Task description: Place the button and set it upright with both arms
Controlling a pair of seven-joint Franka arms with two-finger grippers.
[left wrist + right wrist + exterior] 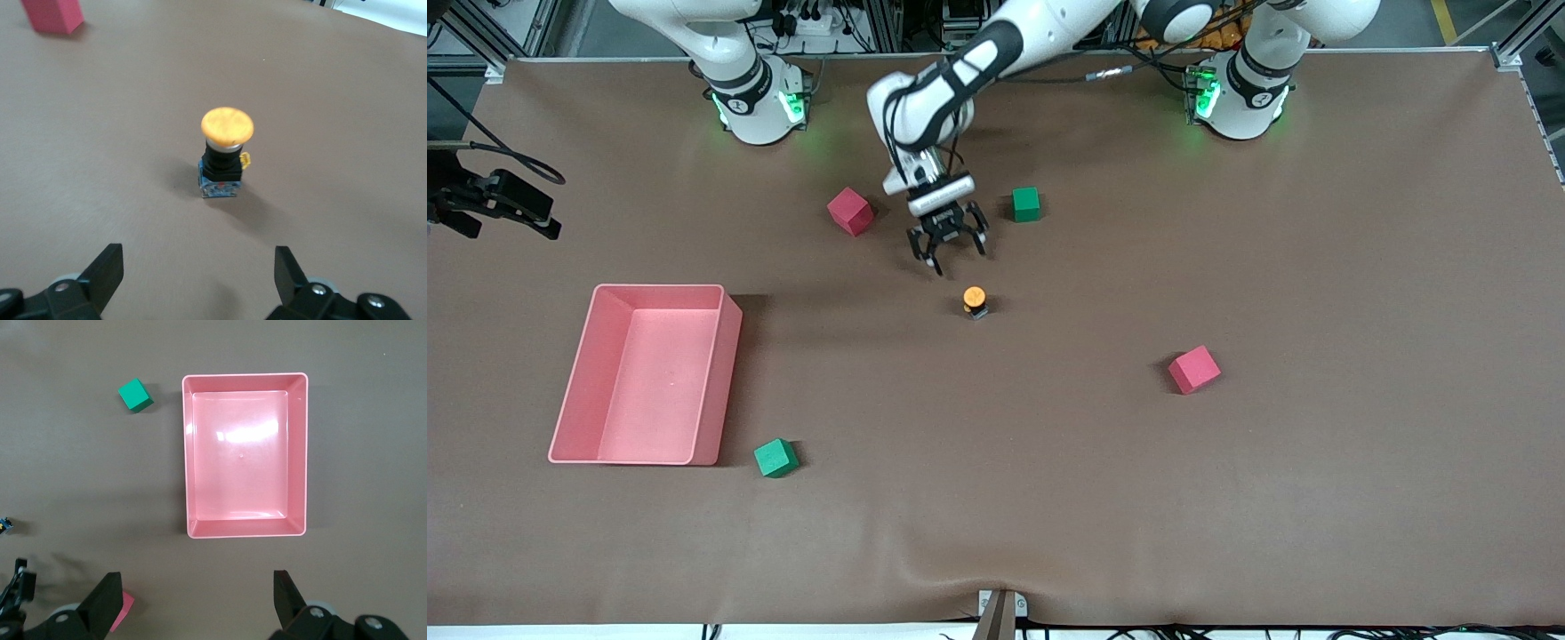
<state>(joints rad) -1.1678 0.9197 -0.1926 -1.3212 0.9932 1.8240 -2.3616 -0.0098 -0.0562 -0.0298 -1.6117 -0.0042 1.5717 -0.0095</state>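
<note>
At table centre in the front view, I see the push-button (975,300) upright, left gripper (950,246) spread wide at its 11 o'clock, empty. Left wrist view: light, rigid, top-heavy; I'd grip its black body. Right wrist view: right gripper (193,603) wide over the pink bin (245,530).

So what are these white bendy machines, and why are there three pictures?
They are two robot arms bolted to a brown table. One picture looks down from a high camera; the other two come from small cameras on each arm's wrist. The left gripper hangs open above the table, close to a little button with an orange cap, which stands upright. The right gripper is open too, waiting high above a pink tray with nothing in it. Two red cubes and two green cubes lie scattered about. Neither gripper is holding anything.
</note>
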